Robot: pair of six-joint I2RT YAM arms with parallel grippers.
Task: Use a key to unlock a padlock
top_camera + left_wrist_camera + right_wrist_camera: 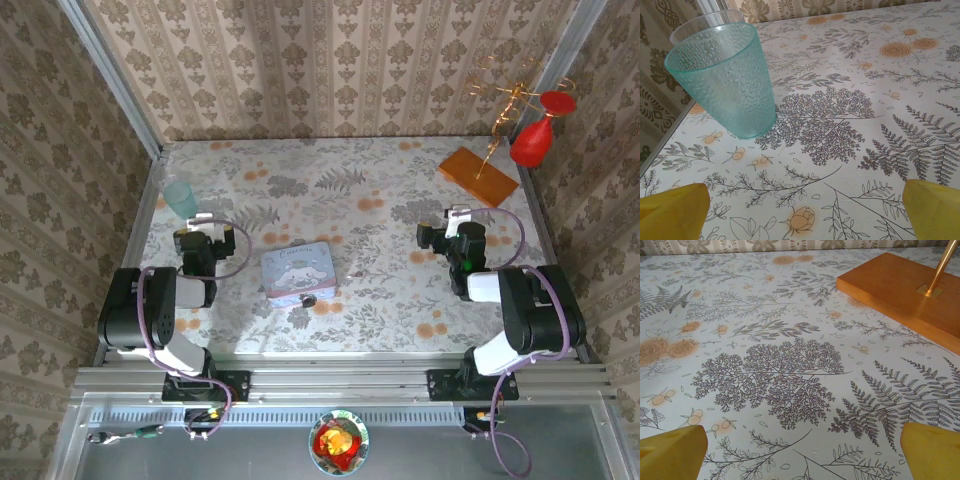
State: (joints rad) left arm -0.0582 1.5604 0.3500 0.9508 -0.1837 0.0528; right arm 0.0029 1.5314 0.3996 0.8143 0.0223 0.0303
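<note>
1. Your left gripper (802,200) has its jaws spread wide. Its two yellow fingers (672,212) sit far apart, and the flowery table (850,130) shows between them.
2. Your right gripper (802,440) has its jaws spread wide too. It holds nothing, and there is bare table under it.
3. From the left gripper, a blue-green plastic cup (725,80) stands upright at 11 o'clock. It is near the gripper but not touching it.
4. From the right gripper, an orange wooden block (900,290) lies at 1 o'clock. A thin gold rod (940,267) sticks up out of it.
5. From above, a pastel cartoon tin (298,270) lies flat near the middle of the table, between your two arms.
6. The padlock (309,299) is a tiny dark thing at the tin's 6 o'clock edge. You cannot tell if it touches the tin or just sits beside it.
7. The padlock is at 4 o'clock from your left gripper and at 8 o'clock from your right gripper. It is well apart from both.
8. One red goblet hangs by the gold rod, at the table's 1 o'clock corner.
</note>
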